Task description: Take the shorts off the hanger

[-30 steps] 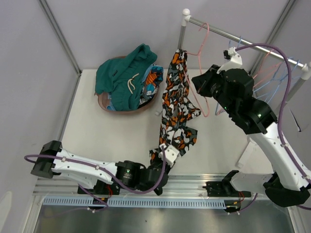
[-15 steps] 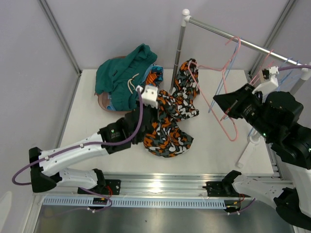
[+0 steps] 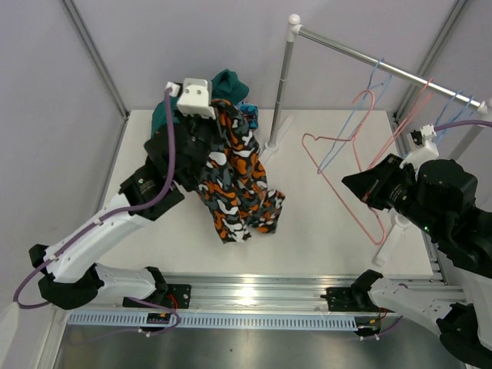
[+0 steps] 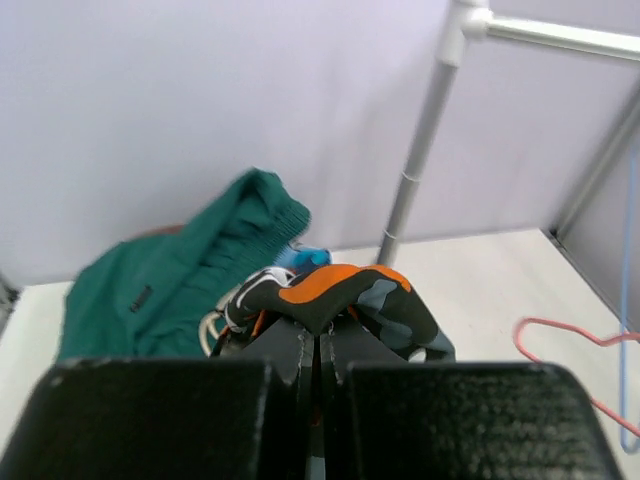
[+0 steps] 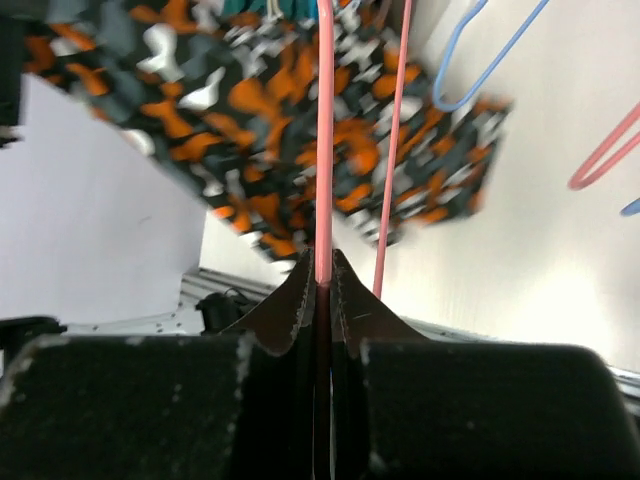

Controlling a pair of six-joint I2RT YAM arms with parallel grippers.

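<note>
The left gripper (image 4: 318,338) is clamped on a fold of the camo shorts (image 3: 234,184) and holds them up over the table (image 3: 330,231). Their lower end hangs close to the surface, though I cannot tell if it touches. The teal pair (image 4: 170,290) lies just behind. The right gripper (image 5: 323,275) pinches the pink hanger (image 5: 324,150), which is tilted below the rail (image 3: 346,50). The shorts are off it and well apart.
</note>
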